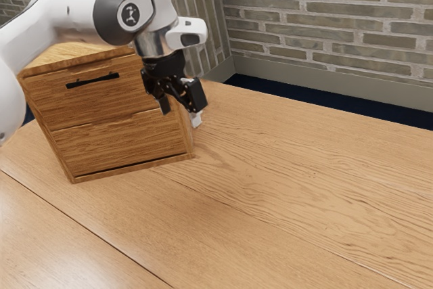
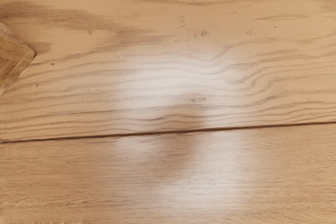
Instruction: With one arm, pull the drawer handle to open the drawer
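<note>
1. Reaching for the handle looks like the step in hand: the black handle (image 1: 93,80) sits untouched on the upper drawer (image 1: 101,103) of the wooden cabinet (image 1: 122,143), at the exterior view's left.
2. The gripper (image 1: 180,116) hangs by the cabinet's right corner, fingers spread and holding nothing.
3. Next, it likely must swing leftward to straddle the handle, then close.

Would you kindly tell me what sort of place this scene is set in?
Probably a plain indoor room, rendered in simulation: a grey brick wall stands behind, dark blue flooring runs along it, and a small wooden drawer cabinet sits on a broad wooden table.
</note>
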### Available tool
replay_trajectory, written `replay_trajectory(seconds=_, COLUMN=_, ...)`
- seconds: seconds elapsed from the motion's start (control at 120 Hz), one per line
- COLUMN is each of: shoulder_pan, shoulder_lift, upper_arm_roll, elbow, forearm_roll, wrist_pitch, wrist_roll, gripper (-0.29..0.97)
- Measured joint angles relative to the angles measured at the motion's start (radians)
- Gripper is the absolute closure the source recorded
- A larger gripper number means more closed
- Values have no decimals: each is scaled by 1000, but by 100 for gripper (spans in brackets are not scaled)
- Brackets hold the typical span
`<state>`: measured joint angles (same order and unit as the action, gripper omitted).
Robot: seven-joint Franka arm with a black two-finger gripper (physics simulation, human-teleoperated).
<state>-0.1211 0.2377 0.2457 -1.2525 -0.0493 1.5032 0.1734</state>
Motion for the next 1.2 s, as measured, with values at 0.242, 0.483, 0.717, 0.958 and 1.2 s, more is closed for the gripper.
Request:
replay_trajectory(seconds=0.242, shoulder_pan=-13, shoulder_lift=-135, upper_arm_roll=-42, elbow=-38, forearm_roll=28, wrist_pitch=-92, wrist_roll=7, gripper=0)
replay_trajectory(seconds=0.483, shoulder_pan=41, shoulder_lift=-246, upper_arm_roll=-29, elbow=-134, forearm_roll=42, wrist_pitch=-168, wrist_roll=28, gripper=0)
replay_trajectory(seconds=0.717, shoulder_pan=49, shoulder_lift=-238, upper_arm_roll=53, elbow=-135, forearm_roll=91, wrist_pitch=-69, wrist_roll=66, gripper=0)
replay_trajectory(seconds=0.958, shoulder_pan=155, shoulder_lift=-257, upper_arm_roll=32, elbow=-136, forearm_roll=119, wrist_pitch=12, wrist_roll=110, gripper=0)
replay_trajectory(seconds=1.2, shoulder_pan=145, shoulder_lift=-288, upper_arm_roll=-93, elbow=-160, forearm_roll=119, wrist_pitch=36, wrist_roll=189, gripper=0)
